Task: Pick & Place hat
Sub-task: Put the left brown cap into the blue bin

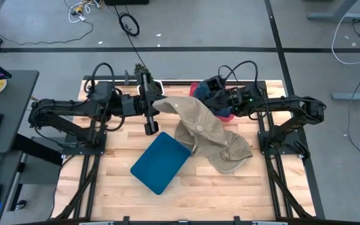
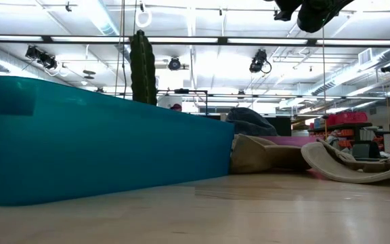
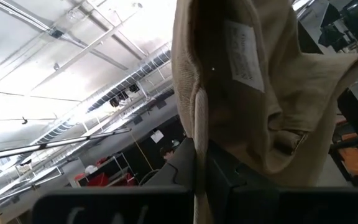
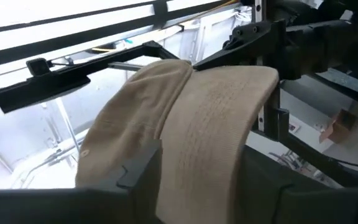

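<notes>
A tan hat [image 1: 199, 125] is spread between both grippers over the table's far middle; its lower part hangs well above the table and a second tan hat with a brim [image 1: 231, 159]. My left gripper [image 1: 155, 105] is shut on the hat's left end. My right gripper [image 1: 199, 97] is closing on its far upper part. In the left wrist view the tan hat [image 3: 241, 93] shows its inside with a white label. In the low view tan hats [image 2: 269, 152] lie right of the blue tray [image 2: 100, 142]. My left gripper pinches the tan hat's left edge [image 3: 197, 130] between its two fingers, coming level from the table's left. The cloth rises past the fingers, folded, in several layers. My right gripper is closing on a ridge of the hat's crown [image 4: 204, 155] between its two fingers [image 4: 135, 168], coming from the table's right; the cloth bulges beyond them.
A blue rectangular tray [image 1: 160, 162] lies on the table near the middle, just left of the hats. Red and dark blue items [image 1: 225, 116] lie under the right gripper at the far side. Bare wood lies toward the near edge [image 1: 230, 194].
</notes>
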Available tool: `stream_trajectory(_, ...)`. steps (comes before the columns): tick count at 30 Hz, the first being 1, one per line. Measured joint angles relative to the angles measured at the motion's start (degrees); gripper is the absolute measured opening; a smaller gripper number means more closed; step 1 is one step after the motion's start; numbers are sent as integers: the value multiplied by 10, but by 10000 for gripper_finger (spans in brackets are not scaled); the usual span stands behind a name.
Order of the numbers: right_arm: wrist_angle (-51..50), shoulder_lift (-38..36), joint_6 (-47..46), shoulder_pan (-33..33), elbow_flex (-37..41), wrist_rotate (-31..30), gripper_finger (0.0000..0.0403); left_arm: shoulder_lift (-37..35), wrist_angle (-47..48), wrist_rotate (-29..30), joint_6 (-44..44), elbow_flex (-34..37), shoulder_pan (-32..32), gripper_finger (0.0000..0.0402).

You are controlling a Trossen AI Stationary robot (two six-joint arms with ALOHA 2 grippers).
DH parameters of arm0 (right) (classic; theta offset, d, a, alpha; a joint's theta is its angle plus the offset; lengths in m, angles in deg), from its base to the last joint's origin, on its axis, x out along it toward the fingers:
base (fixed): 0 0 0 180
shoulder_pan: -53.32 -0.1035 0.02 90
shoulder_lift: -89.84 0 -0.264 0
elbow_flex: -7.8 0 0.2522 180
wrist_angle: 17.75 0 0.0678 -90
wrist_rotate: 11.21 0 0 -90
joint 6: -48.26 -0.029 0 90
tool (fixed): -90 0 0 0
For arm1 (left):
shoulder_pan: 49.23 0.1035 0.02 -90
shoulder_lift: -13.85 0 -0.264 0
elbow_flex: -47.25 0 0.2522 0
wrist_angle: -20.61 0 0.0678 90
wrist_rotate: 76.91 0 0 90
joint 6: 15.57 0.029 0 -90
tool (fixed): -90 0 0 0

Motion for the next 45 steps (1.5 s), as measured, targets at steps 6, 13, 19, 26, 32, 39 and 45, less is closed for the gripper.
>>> stream_trajectory(6,1,0,18,0,0,7,66,0,1,1,-9,0,0,15)
stream_trajectory(13,20,-1,36,-1,0,19,17,0,11,3,-10,0,0,19)
stream_trajectory(19,25,-2,49,1,0,20,10,0,17,28,-11,0,0,57)
stream_trajectory(26,22,-3,48,12,0,26,8,-19,97,95,-13,1,0,147)
stream_trajectory(32,19,-16,43,33,0,40,7,-57,187,120,-59,1,-1,222)
stream_trajectory(39,19,-26,29,63,0,64,7,-108,317,165,-140,1,-1,255)
stream_trajectory(45,-9,-27,18,80,0,123,6,-161,393,200,-225,1,-1,252)
